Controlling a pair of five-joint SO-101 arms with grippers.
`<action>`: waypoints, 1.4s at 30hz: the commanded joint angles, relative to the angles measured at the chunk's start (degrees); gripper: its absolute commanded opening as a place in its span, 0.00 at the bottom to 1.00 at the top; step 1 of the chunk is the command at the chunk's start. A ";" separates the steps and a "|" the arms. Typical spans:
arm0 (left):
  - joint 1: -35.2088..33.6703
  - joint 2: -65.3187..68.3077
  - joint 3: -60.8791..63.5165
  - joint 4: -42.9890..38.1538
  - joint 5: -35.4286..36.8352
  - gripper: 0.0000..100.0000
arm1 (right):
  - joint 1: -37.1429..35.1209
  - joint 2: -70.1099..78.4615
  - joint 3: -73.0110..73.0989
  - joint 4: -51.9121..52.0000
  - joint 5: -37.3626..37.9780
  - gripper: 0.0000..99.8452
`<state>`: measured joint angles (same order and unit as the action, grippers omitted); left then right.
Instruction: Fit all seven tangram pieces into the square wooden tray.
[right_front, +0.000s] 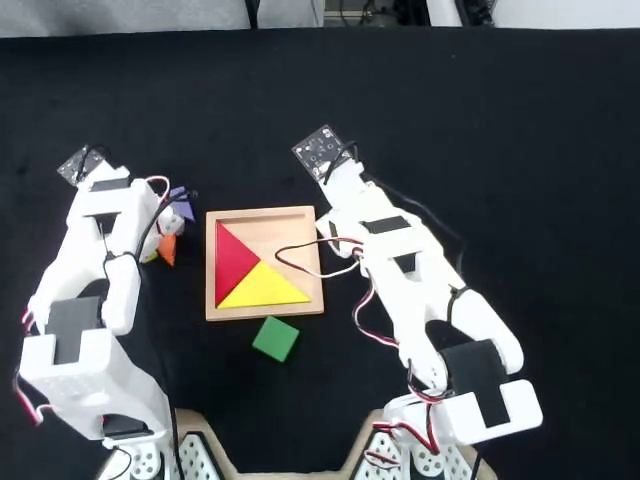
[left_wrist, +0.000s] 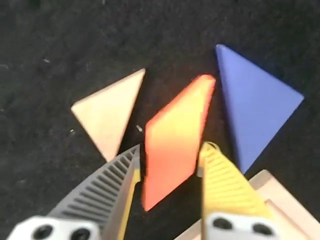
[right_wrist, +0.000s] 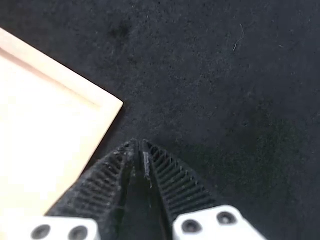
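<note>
The square wooden tray lies mid-table with a red triangle and a yellow triangle inside it. A green square rests just in front of the tray. Left of the tray, my left gripper is closing on an orange parallelogram, one finger by each long edge. A pale wooden triangle and a blue triangle flank it on the cloth. My right gripper is shut and holds nothing, just off the tray's corner.
Black cloth covers the table. The tray's corner is close beside the left gripper. The right arm runs along the tray's right side. Open cloth stretches across the far half.
</note>
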<state>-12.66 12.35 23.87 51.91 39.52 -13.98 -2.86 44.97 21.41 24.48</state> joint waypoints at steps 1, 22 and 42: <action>0.40 0.26 -3.56 -0.70 0.35 0.17 | 0.44 -2.77 -0.13 -0.97 0.44 0.01; 2.07 -9.58 0.66 4.57 -21.71 0.17 | 0.44 -2.77 -0.13 -0.97 0.44 0.01; 5.23 -4.13 -5.41 14.15 -48.79 0.25 | 0.44 -2.77 -0.13 -0.97 0.44 0.01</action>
<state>-6.95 12.62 19.82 65.36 -8.66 -13.98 -2.86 44.97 21.41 24.48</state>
